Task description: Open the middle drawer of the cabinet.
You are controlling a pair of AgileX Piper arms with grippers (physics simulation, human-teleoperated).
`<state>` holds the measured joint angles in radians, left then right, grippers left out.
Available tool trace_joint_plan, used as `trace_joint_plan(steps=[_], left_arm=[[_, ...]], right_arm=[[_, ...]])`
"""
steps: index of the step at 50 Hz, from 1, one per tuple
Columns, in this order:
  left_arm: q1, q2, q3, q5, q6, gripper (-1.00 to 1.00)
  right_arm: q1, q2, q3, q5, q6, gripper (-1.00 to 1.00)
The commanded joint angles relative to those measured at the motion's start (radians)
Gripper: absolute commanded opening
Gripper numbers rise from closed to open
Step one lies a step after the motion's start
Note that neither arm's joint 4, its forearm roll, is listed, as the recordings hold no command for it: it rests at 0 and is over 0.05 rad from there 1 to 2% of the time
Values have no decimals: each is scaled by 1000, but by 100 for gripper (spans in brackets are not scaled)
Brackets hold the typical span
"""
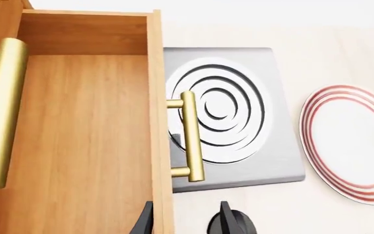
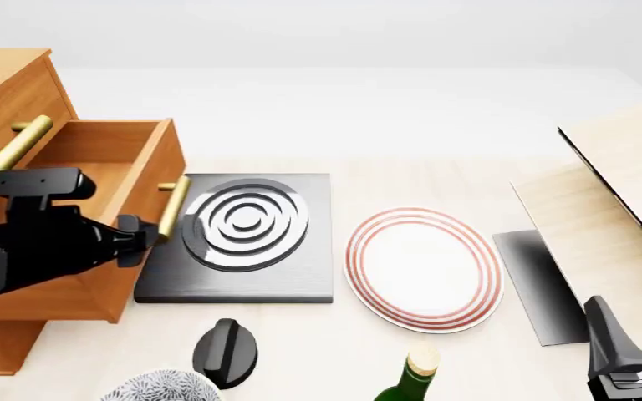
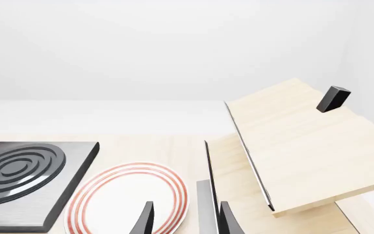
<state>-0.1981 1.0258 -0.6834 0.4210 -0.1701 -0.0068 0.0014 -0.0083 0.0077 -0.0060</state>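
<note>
Drawer (image 2: 109, 209) number two, the middle one, is at the far left of the table, in the cabinet (image 2: 3, 92). It sticks well out from the cabinet front, and you can look down into its bare wooden box. Its brass handle (image 2: 171, 209) hangs over the left edge of the dark burner plate (image 2: 243, 280). The top drawer's handle (image 2: 14, 144) sits back against the cabinet, so that drawer looks closed. Your left gripper (image 1: 185, 219) is near the drawer's front, just this side of the handle. Its fingers are apart, one on each side of the drawer front, and they hold nothing. Your right gripper (image 3: 187, 219) is low at the near right, by the pale boards (image 3: 291, 146), well apart from the cabinet. Its fingers are apart too, with nothing between them. So the big part of the job looks done: the drawer is open. I think what is left is small. You could pull it a bit more if you want it all the way out, or just back the left arm away without bumping the handle.
</note>
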Motion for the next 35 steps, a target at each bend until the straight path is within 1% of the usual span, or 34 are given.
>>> trace_joint_plan(steps=[1, 35], left_arm=[[-24, -41, -10, 19, 6, 100], [-85, 25, -29, -15, -5, 100]], right_arm=[[2, 1, 2, -2, 1, 100], [2, 1, 2, -2, 1, 100]])
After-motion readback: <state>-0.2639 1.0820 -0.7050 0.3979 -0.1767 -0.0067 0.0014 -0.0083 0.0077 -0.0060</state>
